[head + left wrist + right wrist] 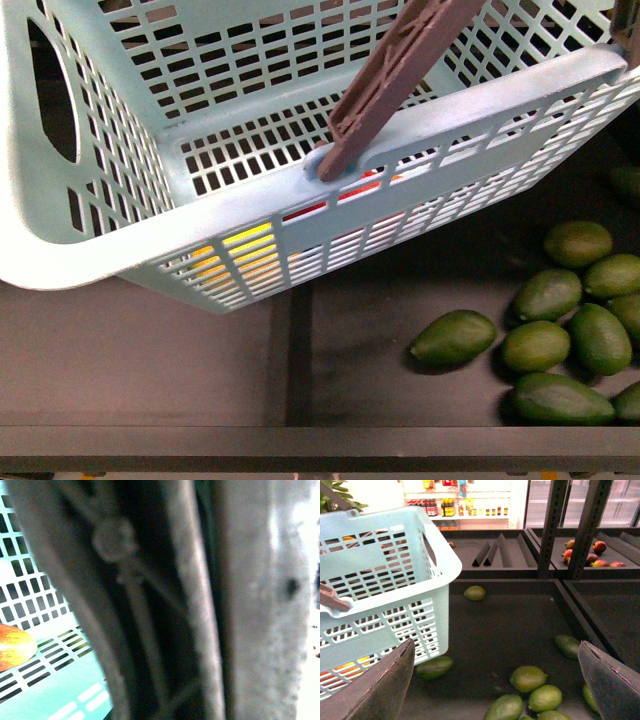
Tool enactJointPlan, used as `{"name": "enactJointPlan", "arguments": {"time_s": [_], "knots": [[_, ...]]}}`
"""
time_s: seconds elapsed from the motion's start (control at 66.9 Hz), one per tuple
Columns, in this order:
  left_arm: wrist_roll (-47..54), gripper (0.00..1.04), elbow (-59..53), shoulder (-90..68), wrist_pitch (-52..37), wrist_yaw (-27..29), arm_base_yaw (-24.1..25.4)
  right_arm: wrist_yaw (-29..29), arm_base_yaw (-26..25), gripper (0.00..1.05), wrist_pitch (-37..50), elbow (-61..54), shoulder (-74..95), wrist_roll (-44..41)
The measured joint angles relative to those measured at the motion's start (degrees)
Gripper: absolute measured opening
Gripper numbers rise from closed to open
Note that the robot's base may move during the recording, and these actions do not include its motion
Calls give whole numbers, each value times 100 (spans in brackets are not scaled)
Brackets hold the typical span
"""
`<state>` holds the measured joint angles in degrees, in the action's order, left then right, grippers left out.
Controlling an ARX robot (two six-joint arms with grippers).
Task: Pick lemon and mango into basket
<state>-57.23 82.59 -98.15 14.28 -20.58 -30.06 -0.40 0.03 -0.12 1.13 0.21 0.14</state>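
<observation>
Right tool (pixel 495 680) is wide open, holding nothing, with green avocados (pixel 527 678) lying between its fingers and the basket (pixel 385 580) just beside it. Mango (pixel 12 645) sits inside the basket. Left tool: closed on the basket's handle.

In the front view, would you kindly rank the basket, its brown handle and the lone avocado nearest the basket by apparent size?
1. Basket, by far the largest, though nearest the camera.
2. Brown handle.
3. Lone avocado, smallest.
</observation>
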Motion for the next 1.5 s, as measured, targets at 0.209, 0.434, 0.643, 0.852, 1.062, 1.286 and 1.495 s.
{"name": "enactJointPlan", "arguments": {"time_s": [0.209, 0.434, 0.643, 0.852, 1.062, 1.286, 1.495], "knots": [[96, 15, 0, 9, -2, 96, 33, 20, 0, 96, 0, 0, 2, 2], [-1327, 14, 240, -227, 179, 2894, -345, 33, 0, 96, 0, 0, 2, 2], [-2006, 14, 743, -1189, 101, 4660, 599, 50, 2, 96, 0, 0, 2, 2], [-2452, 14, 1512, -2162, 302, 4079, 1113, 42, 0, 96, 0, 0, 2, 2], [-2671, 14, 2839, -3289, 348, 3720, 1633, 39, 2, 96, 0, 0, 0, 4], [-3088, 14, 3036, -3781, 35, 3672, 1897, 39, 0, 96, 0, 0, 2, 2], [-3088, 14, 2999, -3963, 9, 3268, 1910, 39, 2, 96, 0, 0, 2, 2]]}}
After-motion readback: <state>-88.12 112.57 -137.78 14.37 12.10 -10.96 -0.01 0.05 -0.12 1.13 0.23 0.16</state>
